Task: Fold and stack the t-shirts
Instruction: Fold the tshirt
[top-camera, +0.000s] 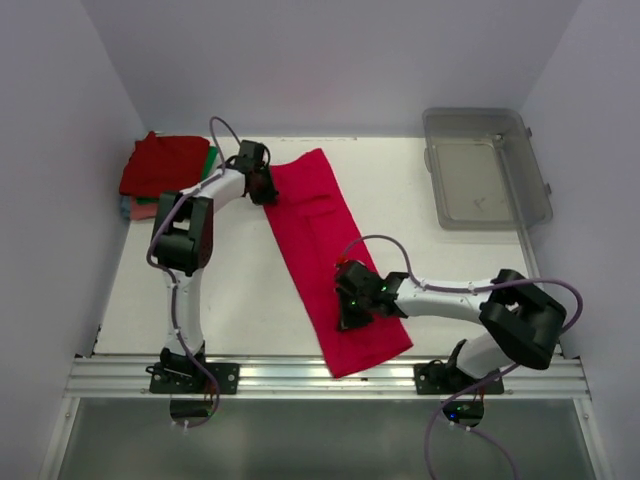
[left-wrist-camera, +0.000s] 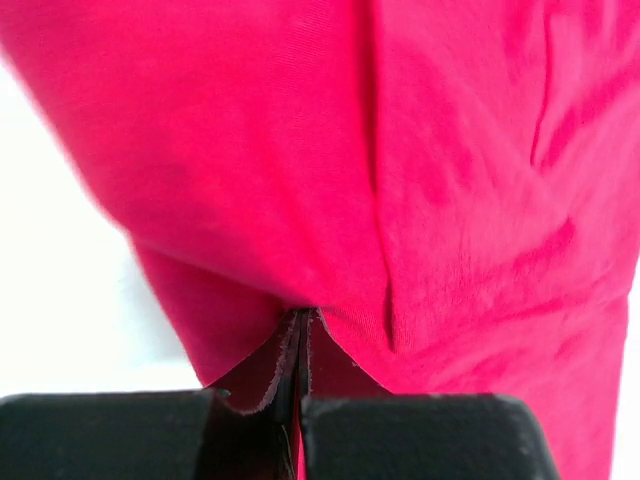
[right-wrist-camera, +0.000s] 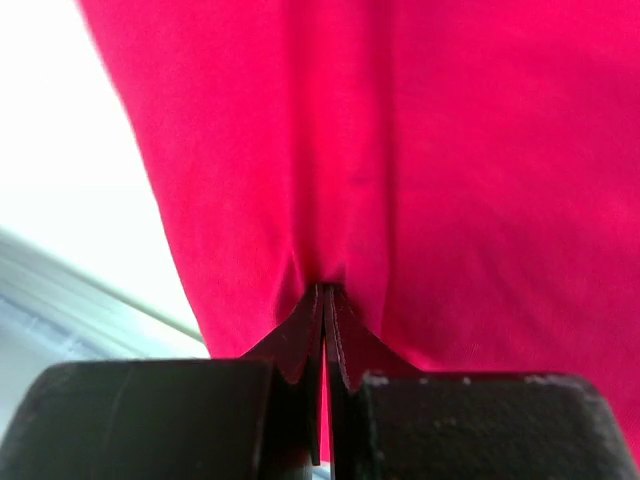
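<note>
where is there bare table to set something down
Widest bare table lies between the crimson t-shirt and the clear bin. A smaller patch lies between that shirt and the left arm. The far-left corner is crowded: the folded stack, with the left gripper pinching the shirt right beside it.
</note>
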